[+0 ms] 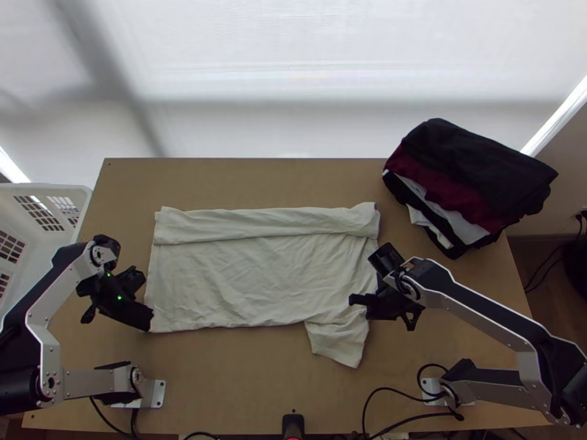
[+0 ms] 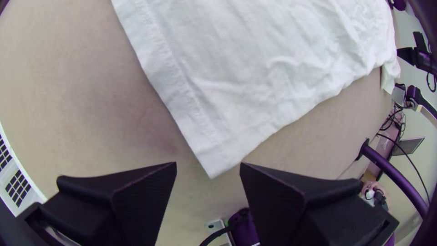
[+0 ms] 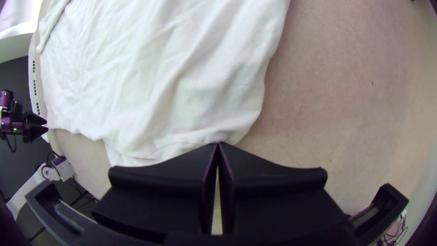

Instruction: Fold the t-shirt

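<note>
On the wooden surface [image 1: 242, 381], we're seeing the t-shirt [image 1: 242, 282] lying folded along one side, the left gripper [image 1: 149, 321] spreading fingers beside a corner, the right gripper [image 1: 361, 301] pressing tips together at an edge, hiding any pinched cloth. Stacked clothes [image 1: 469, 176] and a cut-off basket [image 1: 44, 192] are flanking it.

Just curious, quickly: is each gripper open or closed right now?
Left gripper: open, near a t-shirt corner.
Right gripper: closed at the t-shirt's edge; whether it pinches cloth, I can't tell.
</note>
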Motion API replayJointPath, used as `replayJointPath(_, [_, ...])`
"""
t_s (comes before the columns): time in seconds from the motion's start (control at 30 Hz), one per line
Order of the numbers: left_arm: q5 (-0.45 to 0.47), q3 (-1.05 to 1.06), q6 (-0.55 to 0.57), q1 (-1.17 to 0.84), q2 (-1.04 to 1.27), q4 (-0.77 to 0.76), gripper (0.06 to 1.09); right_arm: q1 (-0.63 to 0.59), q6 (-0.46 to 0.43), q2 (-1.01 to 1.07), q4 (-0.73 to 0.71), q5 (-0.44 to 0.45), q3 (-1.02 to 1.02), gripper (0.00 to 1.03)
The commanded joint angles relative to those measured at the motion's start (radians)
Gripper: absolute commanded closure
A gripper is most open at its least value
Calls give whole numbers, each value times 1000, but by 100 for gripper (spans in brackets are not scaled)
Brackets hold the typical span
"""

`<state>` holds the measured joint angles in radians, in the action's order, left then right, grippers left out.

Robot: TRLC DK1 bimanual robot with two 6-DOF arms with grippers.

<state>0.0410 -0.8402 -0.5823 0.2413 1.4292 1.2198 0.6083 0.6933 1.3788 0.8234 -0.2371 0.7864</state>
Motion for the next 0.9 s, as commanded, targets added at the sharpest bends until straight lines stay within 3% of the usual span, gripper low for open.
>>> replayJointPath(0.0, [13,33,24,-17,17,0,51,-12,-14,-18,0,-7,19,100])
replayJointPath(0.13, [48,49,29,-19,17,-20,100,-24,-17,-18,0,-7,25,100])
replayJointPath(0.17, [49,55,27,-19,16,-29,104,-27,-18,-18,0,-7,25,100])
replayJointPath(0.63, [63,-31,-21,138,42,-80,104,-157,-126,-103,6,-1,-39,100])
replayJointPath(0.87, [99,-73,-1,136,-4,-57,104,-153,-126,-142,10,-1,-3,100])
